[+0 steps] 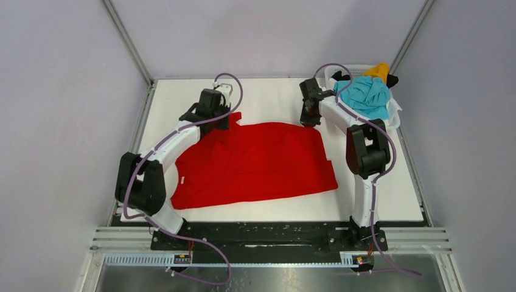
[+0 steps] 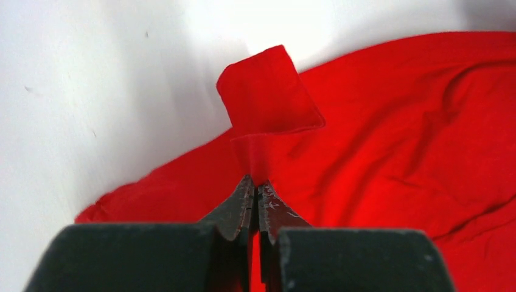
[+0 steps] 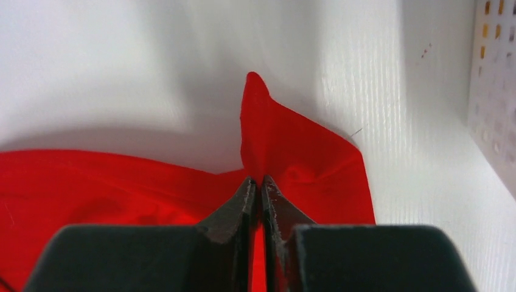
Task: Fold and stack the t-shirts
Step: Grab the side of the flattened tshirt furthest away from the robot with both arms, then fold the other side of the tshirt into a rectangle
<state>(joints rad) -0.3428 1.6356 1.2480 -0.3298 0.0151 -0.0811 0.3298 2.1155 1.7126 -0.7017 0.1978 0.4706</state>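
A large red t-shirt [image 1: 255, 161] lies spread on the white table [image 1: 377, 201]. At its far left corner my left gripper [image 1: 228, 117] is shut on the cloth; the left wrist view has a pinched flap of the red t-shirt [image 2: 268, 97] standing up above the closed left gripper [image 2: 255, 181]. My right gripper [image 1: 309, 118] is shut on the far right corner, and in the right wrist view a peak of the red t-shirt [image 3: 268, 128] rises from between the tips of the right gripper [image 3: 257, 180]. More t-shirts, turquoise [image 1: 365, 94], yellow-orange [image 1: 381, 69] and black [image 1: 392, 79], are piled at the back right.
A white plastic basket [image 1: 394, 118] holds the piled shirts at the back right, close beside the right arm; its perforated wall [image 3: 493, 91] shows in the right wrist view. Metal frame posts and grey walls close in the table on three sides.
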